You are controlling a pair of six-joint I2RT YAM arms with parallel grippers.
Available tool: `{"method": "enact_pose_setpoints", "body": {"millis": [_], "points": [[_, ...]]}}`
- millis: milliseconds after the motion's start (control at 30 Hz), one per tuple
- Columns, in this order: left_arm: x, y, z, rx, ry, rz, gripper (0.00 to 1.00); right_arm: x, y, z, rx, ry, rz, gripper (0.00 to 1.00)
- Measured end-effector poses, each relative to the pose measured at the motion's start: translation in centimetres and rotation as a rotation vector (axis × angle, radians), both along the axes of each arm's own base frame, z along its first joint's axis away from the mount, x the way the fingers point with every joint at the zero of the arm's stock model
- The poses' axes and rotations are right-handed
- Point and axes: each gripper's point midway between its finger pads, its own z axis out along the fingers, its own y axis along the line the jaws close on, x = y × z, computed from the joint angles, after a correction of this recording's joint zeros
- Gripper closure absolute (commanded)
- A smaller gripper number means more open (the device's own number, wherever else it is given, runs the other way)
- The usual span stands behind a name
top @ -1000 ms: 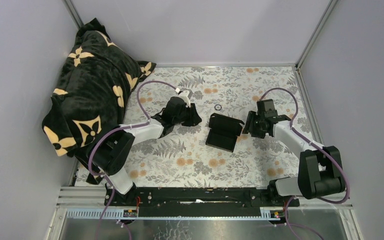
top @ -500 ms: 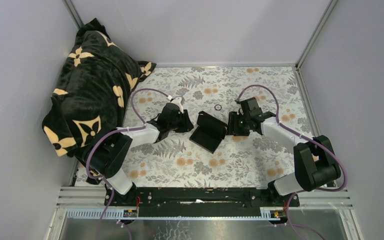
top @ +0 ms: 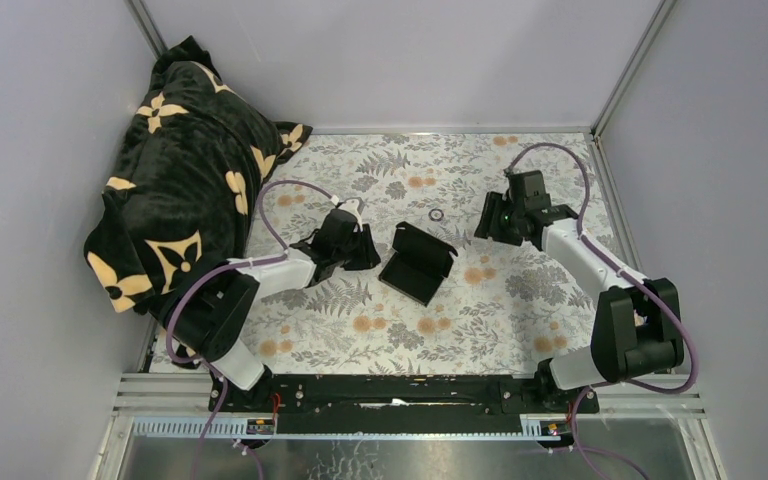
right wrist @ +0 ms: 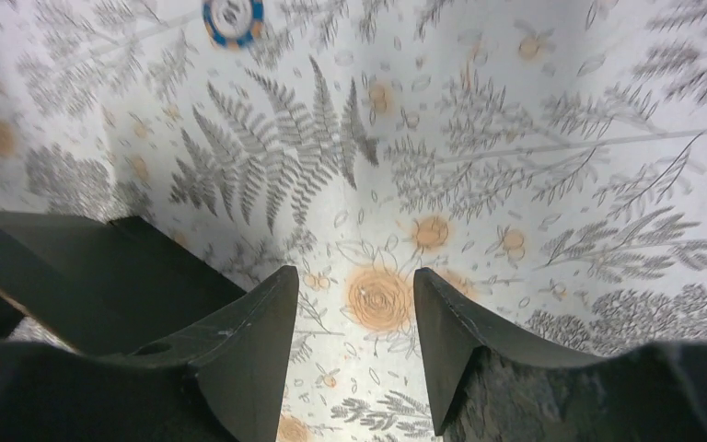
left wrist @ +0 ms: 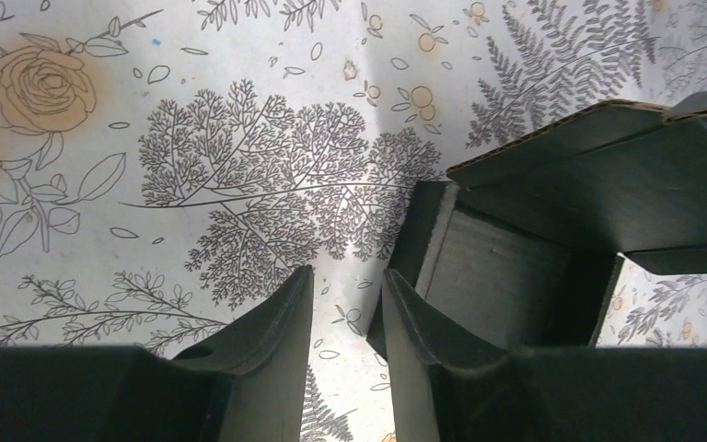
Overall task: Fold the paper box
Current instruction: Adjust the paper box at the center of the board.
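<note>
The top view looks steeply down from high behind the near edge onto the whole floral surface (top: pixel 460 320). Each wrist camera sits close over that surface, looking past its own jaws. Both catch part of the paper box (left wrist: pixel 515 276), which lies central in the top view.

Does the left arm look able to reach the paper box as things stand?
Probably yes: the left gripper sits right beside the paper box, jaws open and empty, nothing lying between them.
</note>
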Motion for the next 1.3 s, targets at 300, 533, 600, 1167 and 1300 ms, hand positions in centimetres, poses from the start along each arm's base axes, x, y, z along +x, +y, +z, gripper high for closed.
{"method": "enact_pose_setpoints", "body": {"millis": [300, 533, 600, 1167, 1300], "points": [[-0.5, 0.6, 0.8, 0.043, 0.032, -0.002, 0.60, 3.3, -0.1, 1.6, -0.009, -0.048, -0.016, 0.43], [-0.9, 0.3, 5.4, -0.018, -0.022, -0.014, 0.60, 2.5, 0.7, -2.1, 0.002, 0.071, 0.022, 0.44], [-1.1, 0.2, 6.4, -0.041, -0.035, -0.014, 0.60, 2.0, 1.6, -3.1, 0.012, 0.104, 0.050, 0.43], [-5.9, 2.3, 4.4, -0.044, 0.030, -0.003, 0.60, -2.7, 11.9, -5.5, 0.079, 0.188, 0.361, 0.43], [-7.0, 2.1, 4.3, -0.054, 0.037, -0.011, 0.60, -1.9, 12.5, -5.0, 0.047, 0.156, 0.370, 0.43]]}}
